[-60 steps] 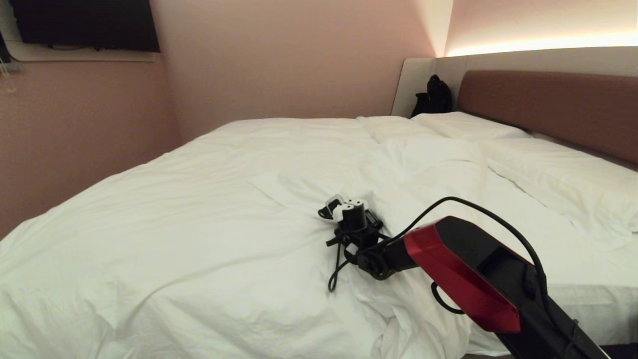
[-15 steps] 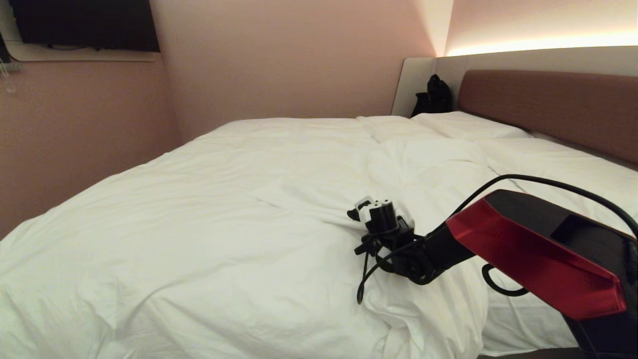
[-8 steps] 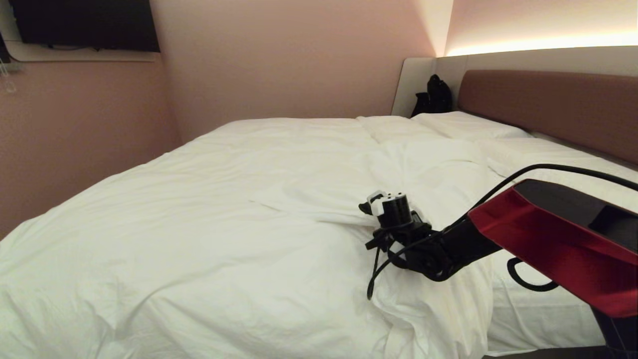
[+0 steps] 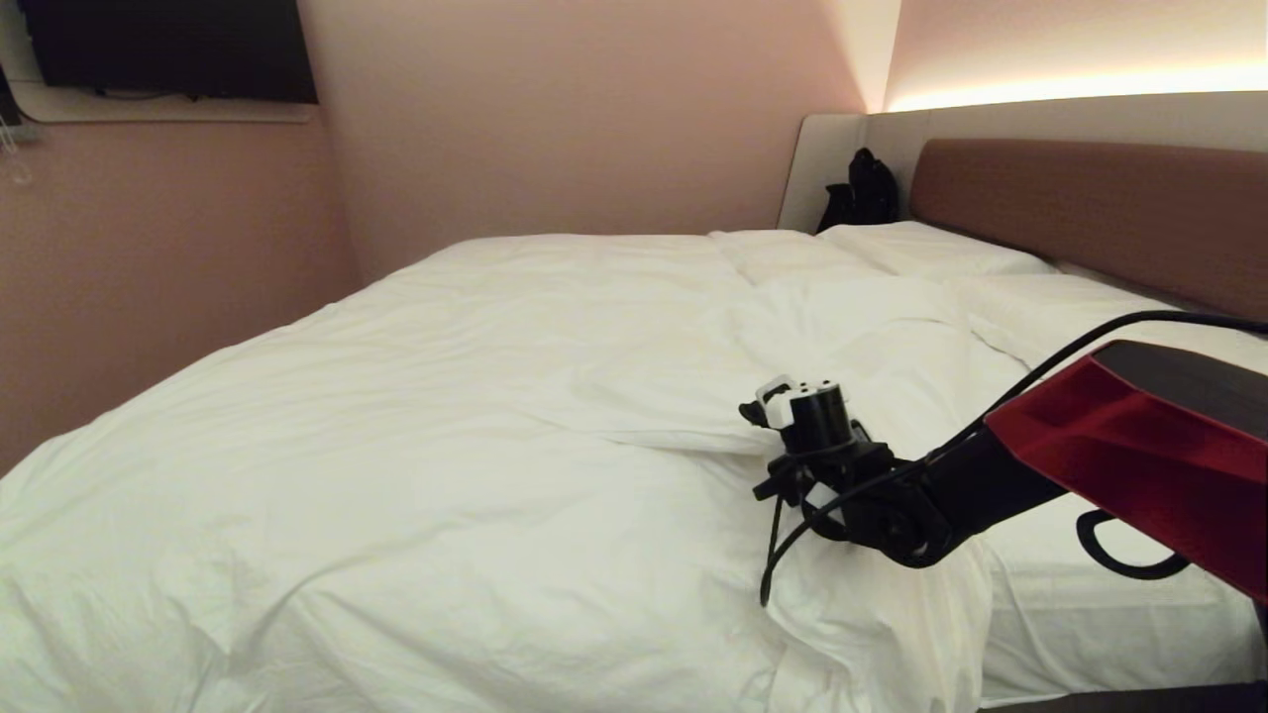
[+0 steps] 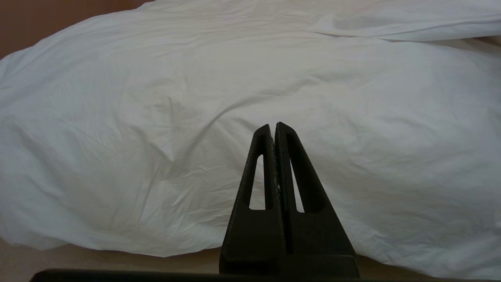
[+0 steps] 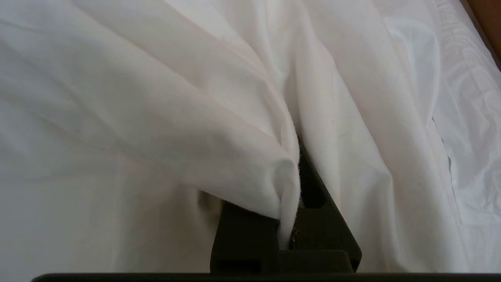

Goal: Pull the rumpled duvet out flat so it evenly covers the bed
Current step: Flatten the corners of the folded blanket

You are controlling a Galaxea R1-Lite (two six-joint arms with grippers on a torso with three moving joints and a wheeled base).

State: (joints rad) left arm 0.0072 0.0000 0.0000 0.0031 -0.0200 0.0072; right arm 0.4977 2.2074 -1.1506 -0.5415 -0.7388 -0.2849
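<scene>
The left gripper (image 5: 273, 129), fingers pressed together and empty, hangs by the near edge of the white duvet (image 4: 416, 475). Farther in, the right gripper (image 6: 292, 219) pinches a duvet fold at mid-bed. The duvet spreads over the bed (image 4: 1090, 624); pillows (image 4: 921, 248) lie before the reddish-brown headboard (image 4: 1090, 208).

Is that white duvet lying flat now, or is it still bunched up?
Still bunched: the duvet has a folded flap where the right gripper, shut on it, pinches a fold, and sheet shows bare beyond its edge.
</scene>
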